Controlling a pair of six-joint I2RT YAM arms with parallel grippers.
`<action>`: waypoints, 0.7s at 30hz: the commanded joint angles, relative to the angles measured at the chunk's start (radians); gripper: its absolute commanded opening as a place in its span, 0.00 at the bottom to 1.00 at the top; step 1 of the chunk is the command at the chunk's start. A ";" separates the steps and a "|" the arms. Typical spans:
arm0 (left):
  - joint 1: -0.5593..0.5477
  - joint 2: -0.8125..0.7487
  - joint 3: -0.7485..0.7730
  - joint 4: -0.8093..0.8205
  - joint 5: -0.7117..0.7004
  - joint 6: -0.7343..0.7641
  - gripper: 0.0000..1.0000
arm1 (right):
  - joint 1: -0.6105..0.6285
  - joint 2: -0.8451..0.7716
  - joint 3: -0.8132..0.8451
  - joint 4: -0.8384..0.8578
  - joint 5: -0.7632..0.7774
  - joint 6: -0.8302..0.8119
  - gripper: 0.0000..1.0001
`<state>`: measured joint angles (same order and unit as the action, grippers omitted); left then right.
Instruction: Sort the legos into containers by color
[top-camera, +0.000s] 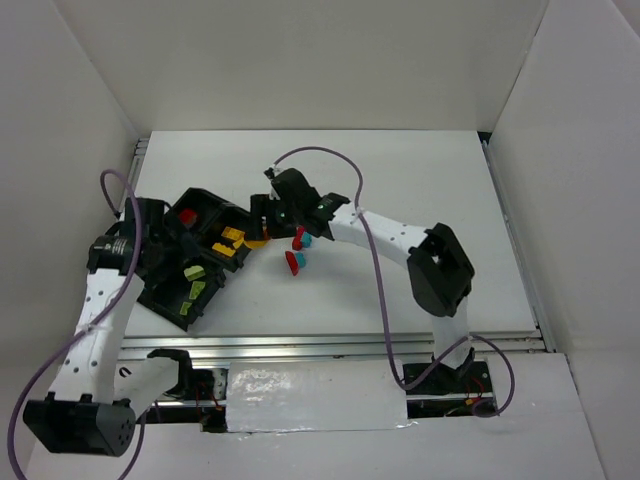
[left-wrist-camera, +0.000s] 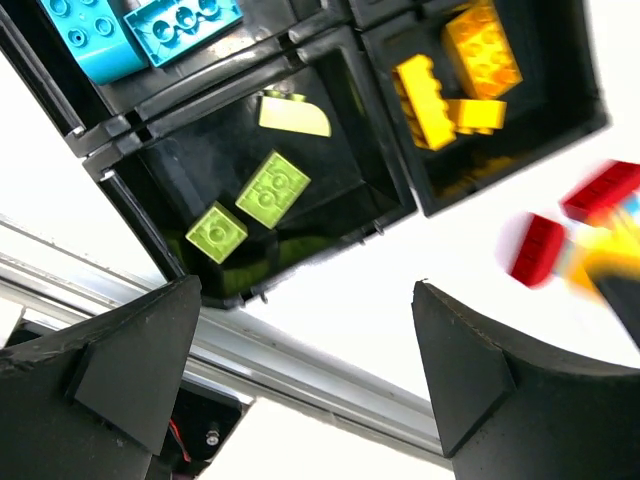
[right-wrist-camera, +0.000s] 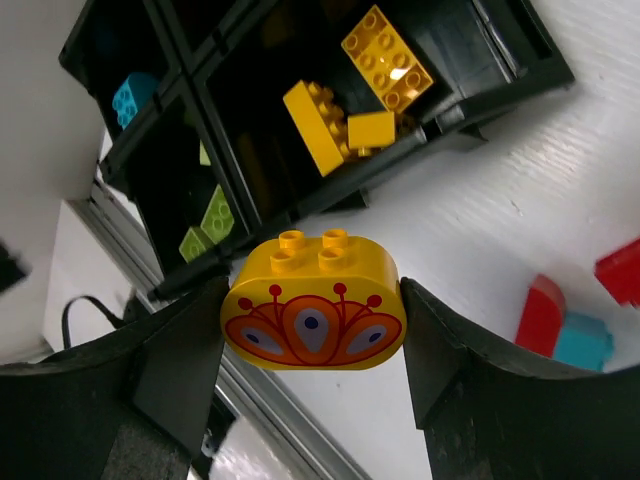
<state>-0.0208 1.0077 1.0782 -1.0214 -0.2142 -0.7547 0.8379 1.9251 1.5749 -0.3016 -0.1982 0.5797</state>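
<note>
Peacock-fan print on rounded yellow lego: right wrist view only. Right claw clamped on it, just beside tray.
Left wrist view only: left claw wide apart, empty, over tray's near corner.
Top view only: red lego in far compartment.
Counts in tray: three yellow legos, three lime legos, two cyan legos.
Loose on worktop: two red legos, two cyan legos.
</note>
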 joint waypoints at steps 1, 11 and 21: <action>0.002 -0.083 0.048 -0.052 0.048 0.034 0.99 | 0.013 0.101 0.159 0.071 0.037 0.092 0.03; 0.002 -0.149 -0.052 -0.060 0.165 0.167 1.00 | 0.029 0.274 0.370 0.059 -0.015 -0.009 0.30; 0.002 -0.138 -0.024 -0.045 0.159 0.221 1.00 | 0.017 0.315 0.502 -0.022 -0.006 -0.070 1.00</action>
<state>-0.0208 0.8677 1.0080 -1.0813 -0.0650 -0.5747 0.8608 2.2696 2.0251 -0.3084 -0.2222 0.5484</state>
